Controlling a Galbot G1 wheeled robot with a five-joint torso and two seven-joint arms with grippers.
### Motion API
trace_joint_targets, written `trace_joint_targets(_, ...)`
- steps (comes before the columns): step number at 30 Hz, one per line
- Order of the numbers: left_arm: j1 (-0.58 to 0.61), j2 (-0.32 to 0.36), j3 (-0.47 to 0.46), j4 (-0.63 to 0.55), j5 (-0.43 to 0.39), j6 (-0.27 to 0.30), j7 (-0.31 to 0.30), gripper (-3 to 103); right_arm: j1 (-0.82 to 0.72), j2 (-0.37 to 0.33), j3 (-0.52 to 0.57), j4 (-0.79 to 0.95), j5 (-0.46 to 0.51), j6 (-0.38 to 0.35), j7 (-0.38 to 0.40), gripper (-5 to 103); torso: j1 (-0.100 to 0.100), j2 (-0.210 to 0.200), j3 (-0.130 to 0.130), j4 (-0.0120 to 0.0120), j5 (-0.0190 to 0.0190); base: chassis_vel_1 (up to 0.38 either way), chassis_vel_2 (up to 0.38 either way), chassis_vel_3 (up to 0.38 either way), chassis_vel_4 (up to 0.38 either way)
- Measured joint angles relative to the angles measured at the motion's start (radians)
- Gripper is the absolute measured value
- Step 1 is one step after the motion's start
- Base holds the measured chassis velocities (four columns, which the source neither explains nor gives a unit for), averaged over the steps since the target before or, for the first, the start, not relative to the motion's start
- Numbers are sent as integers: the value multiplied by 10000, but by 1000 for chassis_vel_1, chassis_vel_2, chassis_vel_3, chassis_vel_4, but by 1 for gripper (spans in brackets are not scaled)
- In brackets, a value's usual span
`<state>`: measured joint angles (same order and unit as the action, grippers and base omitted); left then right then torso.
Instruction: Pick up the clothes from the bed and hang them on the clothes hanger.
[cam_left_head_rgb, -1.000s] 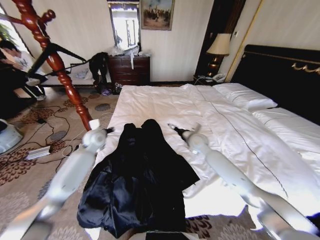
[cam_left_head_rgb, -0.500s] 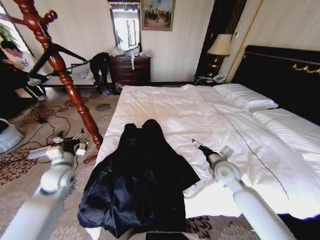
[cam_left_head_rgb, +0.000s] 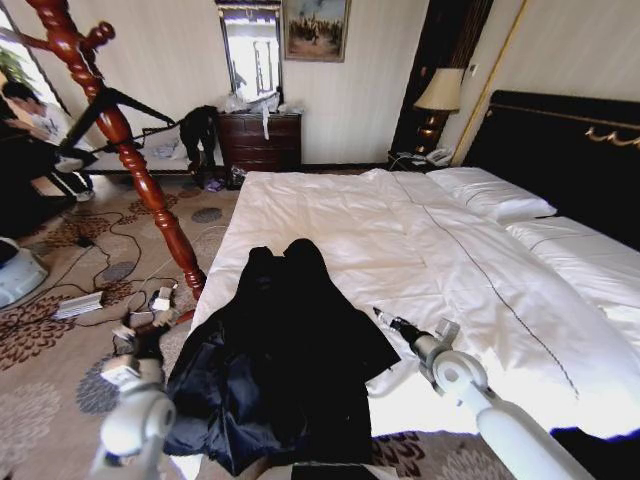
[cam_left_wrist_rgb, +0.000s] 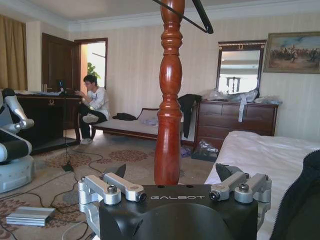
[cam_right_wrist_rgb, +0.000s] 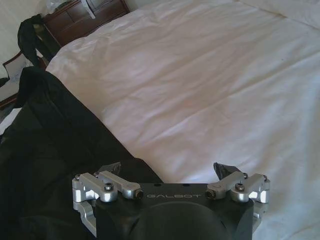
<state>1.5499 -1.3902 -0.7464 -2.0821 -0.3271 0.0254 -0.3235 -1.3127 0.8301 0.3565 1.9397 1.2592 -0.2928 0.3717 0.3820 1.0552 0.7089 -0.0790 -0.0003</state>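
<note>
The black coat (cam_left_head_rgb: 280, 350) lies spread flat on the near corner of the white bed (cam_left_head_rgb: 400, 230), collar pointing away from me. Its dark cloth also shows in the right wrist view (cam_right_wrist_rgb: 45, 150). The black clothes hanger (cam_left_head_rgb: 120, 100) hangs on the red wooden stand, and its end shows in the left wrist view (cam_left_wrist_rgb: 197, 15). My left gripper (cam_left_head_rgb: 140, 335) is open over the carpet, left of the coat's hem; its fingers frame the stand's post (cam_left_wrist_rgb: 171, 172). My right gripper (cam_left_head_rgb: 385, 320) is open just above the duvet at the coat's right edge (cam_right_wrist_rgb: 167, 169), holding nothing.
The turned wooden coat stand (cam_left_head_rgb: 130, 160) rises from the carpet beside the bed's left edge. Cables and a power strip (cam_left_head_rgb: 78, 305) lie on the floor. A bench with a dark garment (cam_left_head_rgb: 198, 128), a dresser (cam_left_head_rgb: 258, 140) and a lamp (cam_left_head_rgb: 438, 90) line the far wall.
Both arms have drawn back toward me. The left gripper left the coat's collar area and moved out over the carpet; the right slid back along the duvet to the coat's right edge.
</note>
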Motion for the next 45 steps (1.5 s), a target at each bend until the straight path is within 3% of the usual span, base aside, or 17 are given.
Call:
trace_joint_targets(2, 47, -44, 8, 11, 17, -64, 12, 100, -5, 15, -8, -25, 4, -14, -1, 100, 0, 0, 0, 1, 1, 0, 0, 0, 0)
trace_joint_targets(4, 252, -170, -26, -151, 10, -178, 20, 100, -114, 93, -25, -58, 11, -76, 1, 100, 0, 0, 0, 19, 6, 0, 0, 0, 0)
trace_joint_targets(6, 288, -138, -51, -408, -30, -120, 9, 100, -367, 106, 61, -32, -14, -117, 17, 100, 0, 0, 0, 5, 3, 0, 0, 0, 0)
trace_joint_targets(12, 314, -57, -268, -751, -121, 160, -103, 100, -451, 135, -147, -106, -78, -272, 3, 97, 0, 0, 0, 12, 1, 0, 0, 0, 0)
trace_joint_targets(16, 313, -7, -316, -941, -203, 355, -158, 100, -419, 218, -393, -240, -68, -392, -113, 77, -2, 0, -1, 10, 3, 0, 0, 0, 0)
trace_joint_targets(19, 300, 15, -319, -965, -226, 417, -185, 100, -413, 264, -448, -245, -10, -398, -176, 71, 0, -1, 0, 10, 1, 0, 0, 0, 0)
trace_joint_targets(22, 259, 61, -319, -922, -259, 452, -231, 100, -439, 305, -477, -256, -3, -381, -227, 54, -1, 0, 0, 10, 2, 0, 0, 0, 0)
trace_joint_targets(24, 249, 69, -320, -910, -270, 456, -241, 100, -456, 305, -477, -253, -2, -368, -233, 54, -1, 0, 0, 10, 2, 0, 0, 0, 0)
trace_joint_targets(28, 189, 134, -388, -872, -408, 513, -324, 100, -760, 276, -398, 76, -46, -221, -301, 33, -1, 0, -1, 11, 2, 0, 0, 0, 0)
trace_joint_targets(34, 183, 161, -474, -852, -586, 586, -453, 100, -1134, 266, -376, 511, -234, -173, -303, 16, -1, -1, 0, 11, 2, 0, 0, 0, 0)
trace_joint_targets(37, 191, 168, -515, -873, -687, 625, -531, 100, -1402, 262, -395, 901, -479, 15, -360, 2, -1, -1, -1, 10, 2, 0, 0, 0, 0)
trace_joint_targets(45, 214, 195, -628, -909, -773, 633, -636, 100, -1940, -81, -49, 1995, -893, 884, -811, 0, -2, -1, -1, 10, 2, 0, 0, 0, 0)
